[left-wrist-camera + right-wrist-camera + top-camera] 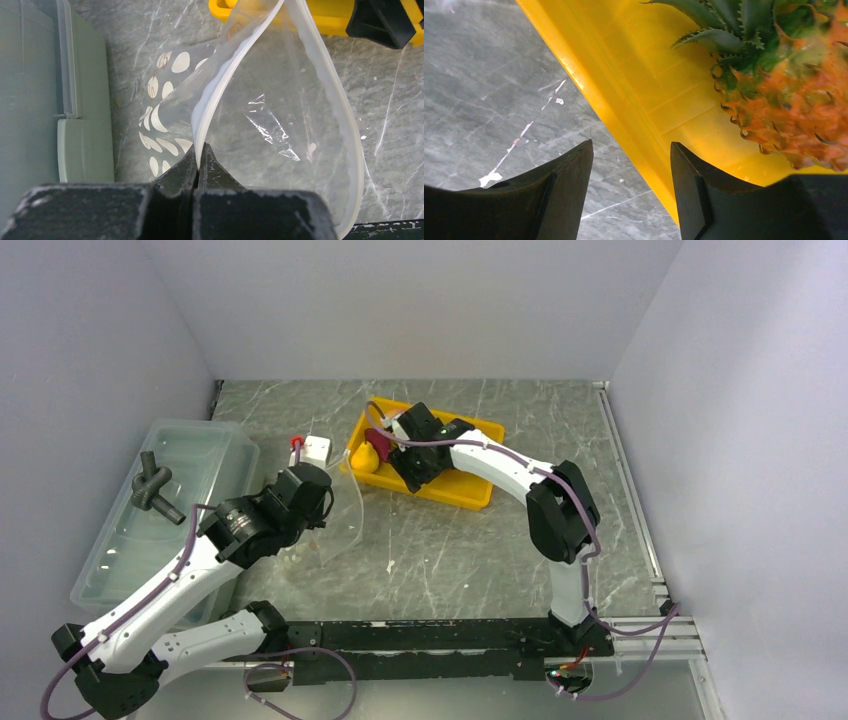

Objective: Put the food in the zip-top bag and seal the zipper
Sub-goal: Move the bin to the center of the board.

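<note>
My left pincer (199,156) is clamped on the bag (280,115) at its zipper (215,95), mouth agape, at eight o'clock of the tray (639,90). My right pincer (631,165) gapes empty over the tray rim, pineapple (794,100) at two o'clock.

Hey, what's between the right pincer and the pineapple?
Only bare yellow tray floor separates the right pincer from the pineapple, as the right wrist view shows.
</note>
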